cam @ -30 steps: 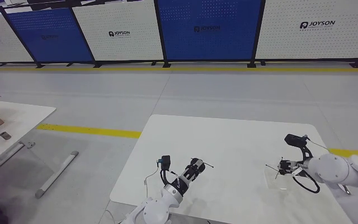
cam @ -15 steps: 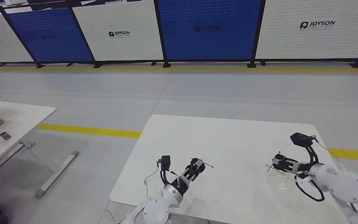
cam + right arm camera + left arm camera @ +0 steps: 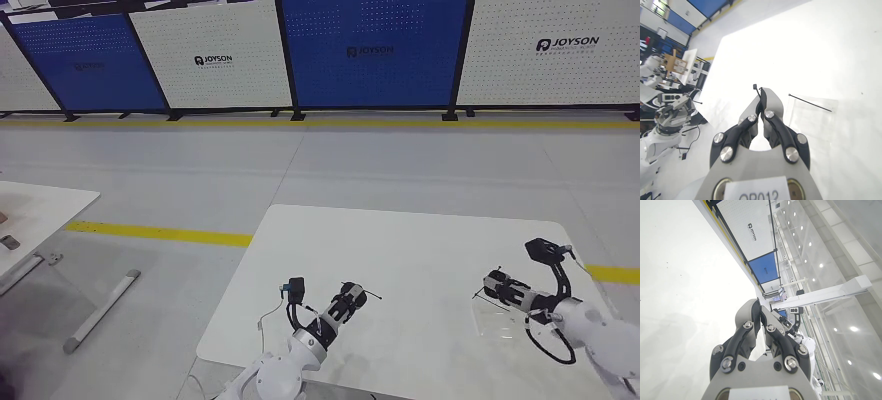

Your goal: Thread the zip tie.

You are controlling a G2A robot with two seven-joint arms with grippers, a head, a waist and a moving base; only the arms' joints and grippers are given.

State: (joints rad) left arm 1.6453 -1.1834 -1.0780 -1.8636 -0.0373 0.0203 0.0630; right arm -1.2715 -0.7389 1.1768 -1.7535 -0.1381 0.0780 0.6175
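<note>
Grey floor (image 3: 400, 165), yellow line (image 3: 160, 233), blue and white pegboard panels (image 3: 370, 50) — ceiling lights (image 3: 853, 328) overhead.

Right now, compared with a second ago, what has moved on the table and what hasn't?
The right gripper, shut on a zip tie, crept slightly toward the far side of the table, above a corner of the clear sheet, while its forearm swung back toward the near edge. Nothing was grasped or released. The left gripper, shut on a second zip tie, and the sheet stayed put.

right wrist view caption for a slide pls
Right claw shut on a black zip tie, head poking out; a second zip tie lies across a clear sheet on the table.
</note>
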